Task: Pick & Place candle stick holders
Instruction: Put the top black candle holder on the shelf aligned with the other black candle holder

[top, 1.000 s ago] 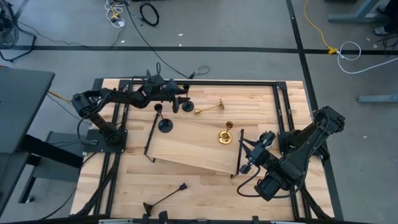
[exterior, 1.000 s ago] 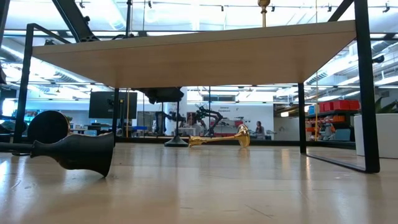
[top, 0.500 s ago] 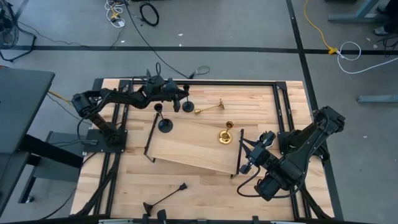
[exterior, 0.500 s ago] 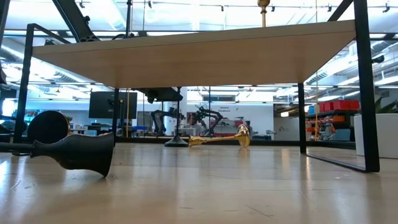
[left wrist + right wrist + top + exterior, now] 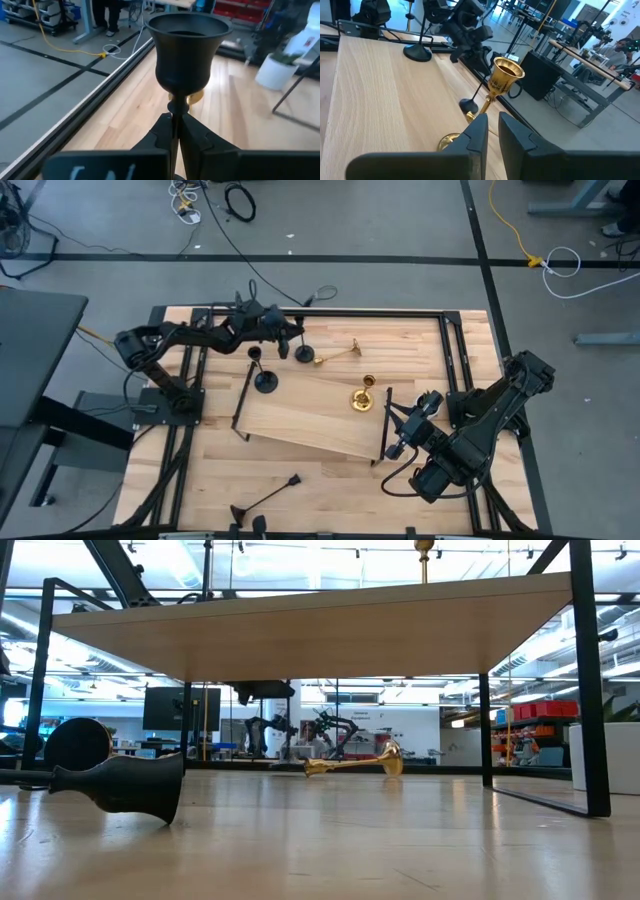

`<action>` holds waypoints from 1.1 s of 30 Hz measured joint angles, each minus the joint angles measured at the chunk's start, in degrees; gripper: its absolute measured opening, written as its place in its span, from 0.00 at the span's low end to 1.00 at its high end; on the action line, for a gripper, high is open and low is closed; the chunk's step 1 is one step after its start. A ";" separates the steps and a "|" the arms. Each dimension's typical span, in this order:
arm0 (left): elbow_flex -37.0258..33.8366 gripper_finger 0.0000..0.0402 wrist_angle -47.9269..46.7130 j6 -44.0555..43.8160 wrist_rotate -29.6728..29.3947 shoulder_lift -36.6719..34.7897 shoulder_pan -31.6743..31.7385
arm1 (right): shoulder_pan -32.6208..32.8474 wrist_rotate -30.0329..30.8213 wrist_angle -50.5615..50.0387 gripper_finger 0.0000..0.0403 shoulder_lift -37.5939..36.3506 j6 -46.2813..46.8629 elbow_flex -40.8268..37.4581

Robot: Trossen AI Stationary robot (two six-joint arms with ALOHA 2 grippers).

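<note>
Left tool [image 5: 291, 335] sits at the far side of the desk [image 5: 330, 470], by the back rail. Its fingers [image 5: 161, 131] are clamped on the thin stem of a black candlestick [image 5: 186, 52], just under the cup; the left wrist view shows the stem pinched between both pads, with the cup upright above them. In the high view this candlestick's base [image 5: 303, 352] appears just beside the tool.

Right tool [image 5: 400, 442] rests at the right end of the raised board [image 5: 310, 420], fingers nearly together with a narrow gap, holding nothing.

Other candlesticks:
- A second black one [image 5: 264, 375] stands upright near the board's far left corner.
- A gold one [image 5: 338, 354] lies on its side on the desk beyond the board, just beside the held candlestick's base.
- A gold one [image 5: 364, 396] stands upright on the board, directly ahead of the right tool in its wrist view.
- A black one [image 5: 266, 498] lies on its side near the front edge of the desk.
</note>
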 joint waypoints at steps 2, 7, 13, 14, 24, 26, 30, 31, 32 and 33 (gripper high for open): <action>0.30 0.03 0.21 -0.47 0.82 -0.59 0.33 | -0.01 0.00 0.00 0.12 -0.02 0.00 0.00; 0.31 0.03 -1.09 -1.62 1.59 -3.66 0.68 | -0.01 -0.02 0.00 0.12 0.00 -0.02 0.00; 0.28 0.03 -6.37 -1.98 1.72 -10.20 1.22 | -0.02 -0.02 0.00 0.12 0.00 -0.02 0.00; 0.26 0.03 -6.87 -2.00 1.72 -11.61 1.42 | -0.02 -0.02 0.00 0.12 0.00 -0.02 0.00; 0.33 0.03 -18.12 -2.00 2.08 -28.56 4.13 | -0.01 -0.02 0.02 0.12 0.00 -0.04 0.00; 1.13 0.03 -23.01 -1.57 2.03 -32.01 4.59 | -0.02 -0.02 0.02 0.12 0.00 -0.04 0.00; 6.17 0.03 -38.73 1.07 -0.52 -37.47 5.08 | 0.00 -0.02 0.02 0.12 0.00 -0.04 0.00; 7.89 0.03 -42.32 1.57 -1.50 -38.47 5.08 | -0.02 -0.02 0.02 0.12 0.00 -0.04 0.00; 9.69 0.03 -46.26 1.85 -2.15 -39.31 5.08 | 0.00 -0.02 0.02 0.12 0.00 -0.04 0.00; 11.59 0.03 -49.75 2.20 -2.51 -39.96 5.07 | -0.01 -0.02 0.03 0.12 0.00 -0.03 0.00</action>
